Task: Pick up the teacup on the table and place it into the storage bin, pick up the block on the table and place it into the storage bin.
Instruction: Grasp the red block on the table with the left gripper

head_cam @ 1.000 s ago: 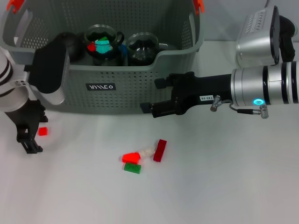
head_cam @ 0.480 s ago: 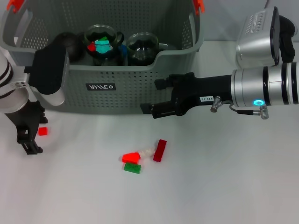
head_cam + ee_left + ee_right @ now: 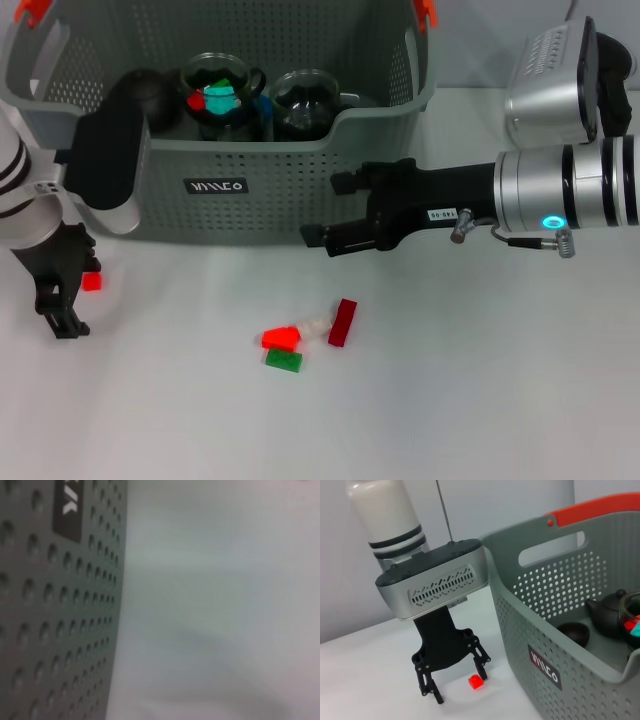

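The bin [image 3: 250, 190] fills the head view's upper left; the left gripper [image 3: 68, 295] hangs wide around a red block [image 3: 92, 282] at far left. The right gripper [image 3: 325, 238] sits centre, open. In the right wrist view, that block [image 3: 475, 681] lies between spread fingers [image 3: 482, 667].

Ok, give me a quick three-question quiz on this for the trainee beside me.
1. True or false: the left gripper is shut on the red cube.
2. The right gripper hovers: A inside the bin; B in front of the bin; C beside the left gripper.
3. Fill in: the green block lies against the ___ block.

Key: 1 false, it is open and the cube lies on the table; 2 B; 3 red.
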`<move>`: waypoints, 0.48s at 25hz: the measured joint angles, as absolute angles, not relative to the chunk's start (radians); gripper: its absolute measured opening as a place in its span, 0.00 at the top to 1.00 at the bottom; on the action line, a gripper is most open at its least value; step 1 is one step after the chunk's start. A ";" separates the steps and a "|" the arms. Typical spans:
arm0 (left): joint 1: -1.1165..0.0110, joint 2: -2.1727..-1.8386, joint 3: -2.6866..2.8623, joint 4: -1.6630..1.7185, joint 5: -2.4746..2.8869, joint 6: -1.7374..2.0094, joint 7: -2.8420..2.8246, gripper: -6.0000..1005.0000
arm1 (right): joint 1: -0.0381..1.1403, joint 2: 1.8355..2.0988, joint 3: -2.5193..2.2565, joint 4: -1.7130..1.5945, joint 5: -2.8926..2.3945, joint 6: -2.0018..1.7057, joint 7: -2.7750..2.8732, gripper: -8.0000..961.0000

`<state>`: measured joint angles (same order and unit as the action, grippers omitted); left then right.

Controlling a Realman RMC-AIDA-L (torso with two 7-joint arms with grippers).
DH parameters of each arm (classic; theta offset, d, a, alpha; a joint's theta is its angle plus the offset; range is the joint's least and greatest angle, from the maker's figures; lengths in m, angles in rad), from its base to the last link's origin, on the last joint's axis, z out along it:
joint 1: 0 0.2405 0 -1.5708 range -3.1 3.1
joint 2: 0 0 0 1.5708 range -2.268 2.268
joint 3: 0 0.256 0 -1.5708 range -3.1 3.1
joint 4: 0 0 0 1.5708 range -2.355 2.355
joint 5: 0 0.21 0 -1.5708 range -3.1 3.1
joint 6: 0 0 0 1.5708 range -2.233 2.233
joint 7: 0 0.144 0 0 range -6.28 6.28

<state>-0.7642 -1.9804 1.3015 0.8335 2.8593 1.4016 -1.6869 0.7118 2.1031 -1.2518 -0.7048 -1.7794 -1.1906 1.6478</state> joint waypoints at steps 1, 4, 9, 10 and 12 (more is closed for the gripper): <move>-0.765 -1.980 1.303 0.833 2.859 1.401 -1.689 0.13 | 0.712 2.103 -1.252 -0.704 -1.779 -1.191 1.648 0.02; -0.766 -1.980 1.305 0.833 2.859 1.399 -1.691 0.13 | 0.712 2.103 -1.252 -0.704 -1.779 -1.190 1.647 0.02; -0.767 -1.980 1.306 0.835 2.859 1.409 -1.694 0.13 | 0.712 2.103 -1.251 -0.704 -1.779 -1.190 1.647 0.02; -0.767 -1.980 1.307 0.835 2.859 1.412 -1.695 0.13 | 0.712 2.103 -1.251 -0.704 -1.779 -1.190 1.647 0.02; -0.768 -1.980 1.307 0.836 2.859 1.415 -1.695 0.13 | 0.712 2.103 -1.251 -0.704 -1.779 -1.190 1.647 0.02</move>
<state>-0.7680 -1.9804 1.3071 0.8355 2.8593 1.4154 -1.6949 0.7117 2.1031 -1.2507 -0.7036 -1.7794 -1.1903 1.6466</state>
